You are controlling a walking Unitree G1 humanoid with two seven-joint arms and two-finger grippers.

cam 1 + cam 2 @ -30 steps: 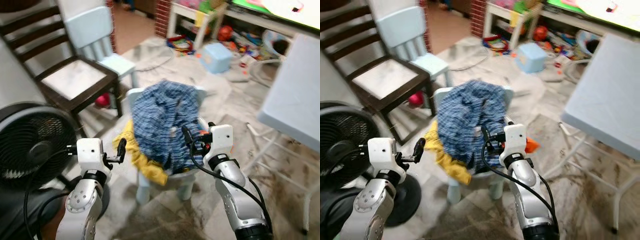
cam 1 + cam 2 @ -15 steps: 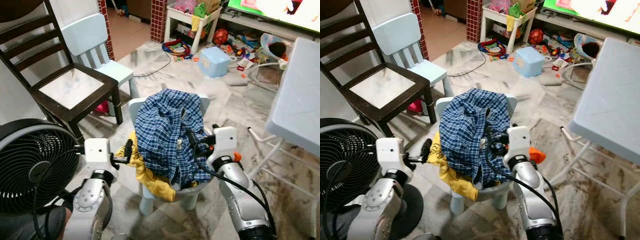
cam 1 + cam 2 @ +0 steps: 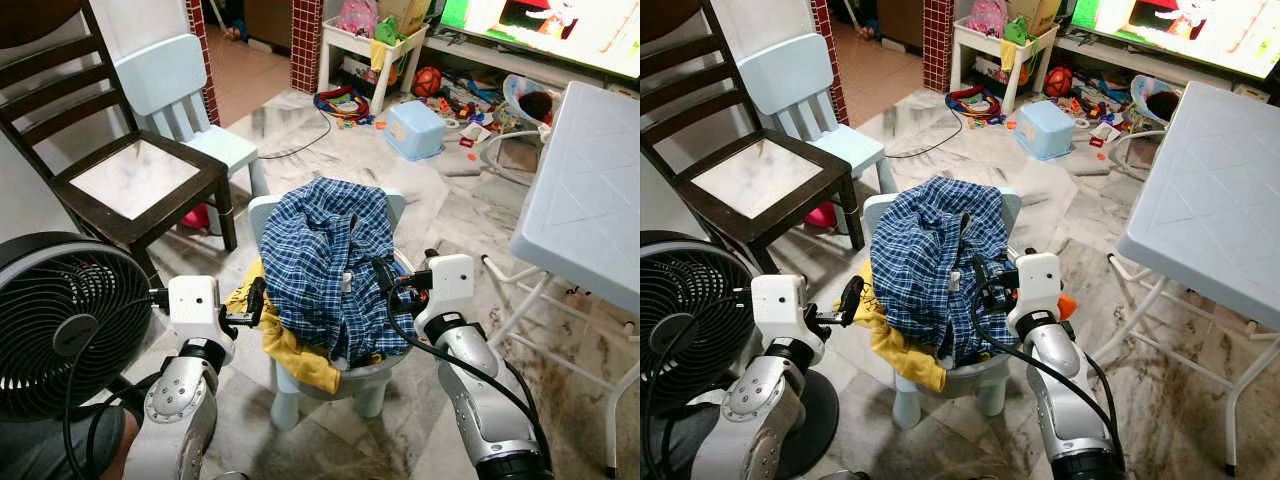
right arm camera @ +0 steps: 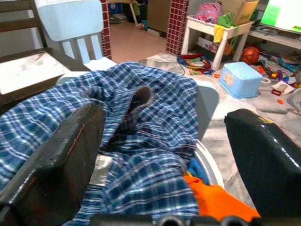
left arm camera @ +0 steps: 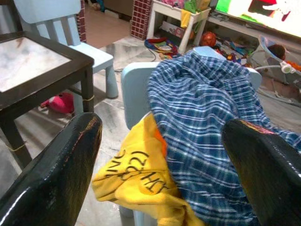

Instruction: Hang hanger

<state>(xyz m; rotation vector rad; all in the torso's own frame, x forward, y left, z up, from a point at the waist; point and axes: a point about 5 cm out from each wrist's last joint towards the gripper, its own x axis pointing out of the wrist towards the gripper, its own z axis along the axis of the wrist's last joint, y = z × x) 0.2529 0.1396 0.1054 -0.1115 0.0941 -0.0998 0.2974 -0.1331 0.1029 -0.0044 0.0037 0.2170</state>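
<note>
The right gripper (image 3: pixel 384 272) hovered with fingers spread wide and empty, just beside the right edge of the blue plaid shirt (image 3: pixel 328 255) heaped over a small pale blue chair (image 3: pixel 372 372). The left gripper (image 3: pixel 257 299), likewise spread and holding nothing, hung near the chair's left edge, close to a yellow garment (image 3: pixel 290 350) drooping off the seat. An orange cloth (image 4: pixel 218 201) lay by the shirt at the seat's right rim. I could not make out a hanger among the clothes. A black fan (image 3: pixel 62 320) stood to the left.
</note>
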